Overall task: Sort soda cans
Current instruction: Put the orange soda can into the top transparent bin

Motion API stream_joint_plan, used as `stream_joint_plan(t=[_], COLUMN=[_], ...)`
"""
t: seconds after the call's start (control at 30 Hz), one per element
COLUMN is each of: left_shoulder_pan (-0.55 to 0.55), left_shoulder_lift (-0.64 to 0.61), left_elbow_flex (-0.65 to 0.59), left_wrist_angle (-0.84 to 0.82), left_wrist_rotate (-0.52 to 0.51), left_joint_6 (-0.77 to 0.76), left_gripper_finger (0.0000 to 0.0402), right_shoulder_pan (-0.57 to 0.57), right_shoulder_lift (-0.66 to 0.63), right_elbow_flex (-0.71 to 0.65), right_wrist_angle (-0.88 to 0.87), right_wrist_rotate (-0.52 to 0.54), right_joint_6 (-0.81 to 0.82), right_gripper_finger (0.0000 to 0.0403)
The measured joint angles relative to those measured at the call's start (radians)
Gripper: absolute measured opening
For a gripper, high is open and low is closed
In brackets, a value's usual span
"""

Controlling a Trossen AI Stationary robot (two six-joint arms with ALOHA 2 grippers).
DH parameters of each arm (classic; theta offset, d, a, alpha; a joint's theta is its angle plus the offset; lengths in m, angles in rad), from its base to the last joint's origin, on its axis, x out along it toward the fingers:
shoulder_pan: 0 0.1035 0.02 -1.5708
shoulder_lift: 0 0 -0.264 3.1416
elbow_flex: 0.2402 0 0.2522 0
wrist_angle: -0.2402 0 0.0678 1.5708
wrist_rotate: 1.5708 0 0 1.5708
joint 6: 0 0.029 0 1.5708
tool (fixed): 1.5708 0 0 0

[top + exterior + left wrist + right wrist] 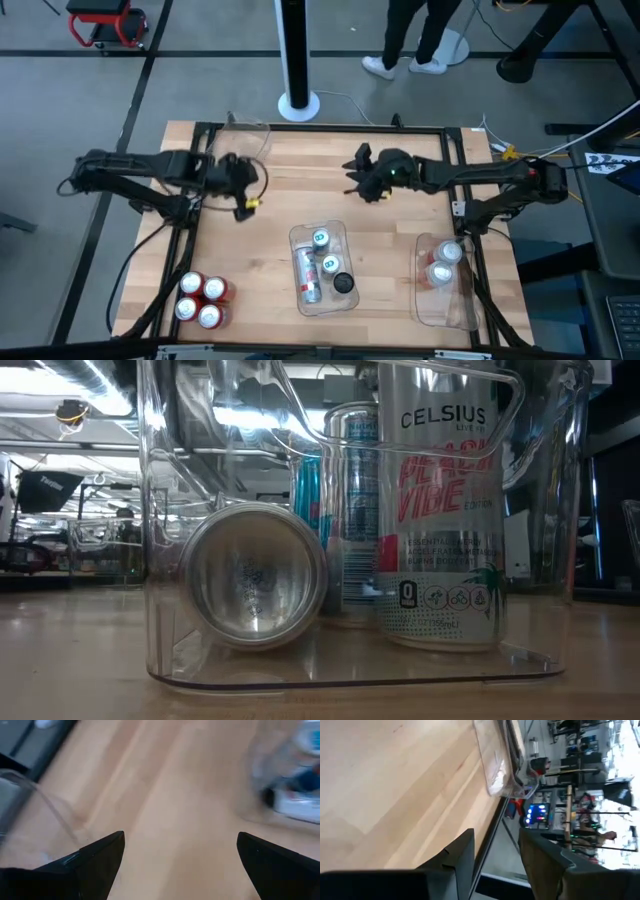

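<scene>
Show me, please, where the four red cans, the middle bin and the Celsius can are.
four red cans (202,299): high view, silver top of one can in the cluster.
middle bin (296,240): high view, its far left rim.
Celsius can (440,510): low view, its printed side.

in the left wrist view, the cans in the middle bin (292,775) are blurred beyond telling apart. in the low view, a teal can (308,490) is partly hidden behind the lying can (254,575), and the bin's top is cut off.

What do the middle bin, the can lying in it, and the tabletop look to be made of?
Middle bin: clear glossy plastic; the cans show through its walls.
Lying can: probably aluminium; its dull silver end reflects light.
Tabletop: pale wood, with visible plank grain.
</scene>
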Motion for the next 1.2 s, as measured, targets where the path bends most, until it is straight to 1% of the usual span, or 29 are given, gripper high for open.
stream_joint_plan(t=[0.1,0.23,0.37,0.47,0.6,0.73,0.9,1.03,1.13,1.2], left_shoulder_pan=[-0.139,-0.308,-0.47,-0.593,-0.707,-0.776,-0.828,-0.853,-0.852,-0.843], left_shoulder_lift=[0.0,0.014,0.058,0.111,0.21,0.294,0.352,0.37,0.378,0.38], left_elbow_flex=[0.0,0.0,0.0,0.0,0.037,0.128,0.23,0.234,0.229,0.229], left_wrist_angle=[-0.043,-0.115,-0.174,-0.18,-0.209,-0.257,-0.281,-0.28,-0.279,-0.268], left_wrist_rotate=[-0.008,-0.003,0.08,0.115,0.131,0.13,0.138,0.148,0.148,0.146], left_joint_6=[-0.182,-0.43,-0.655,-0.763,-0.846,-0.904,-1.001,-0.996,-0.945,-0.956], left_gripper_finger=[0.0375,0.0375,0.0375,0.0375,0.0375,0.0375,0.0375,0.0375,0.0375,0.0375], right_shoulder_pan=[0.037,0.074,0.111,0.146,0.206,0.258,0.304,0.326,0.33,0.329], right_shoulder_lift=[0.0,0.0,0.0,0.0,0.0,0.0,0.01,0.037,0.042,0.041], right_elbow_flex=[-0.004,-0.004,-0.004,-0.004,-0.004,-0.004,-0.004,-0.004,-0.004,-0.004], right_wrist_angle=[0.01,0.022,0.04,0.071,0.107,0.149,0.167,0.17,0.164,0.167], right_wrist_rotate=[0.031,0.037,0.038,0.038,0.038,0.058,0.108,0.152,0.153,0.155], right_joint_6=[0.02,0.05,0.099,0.132,0.149,0.15,0.15,0.144,0.131,0.13], right_gripper_finger=[0.0154,0.0154,0.0154,0.0154,0.0154,0.0154,0.0154,0.0154,0.0154,0.0154])
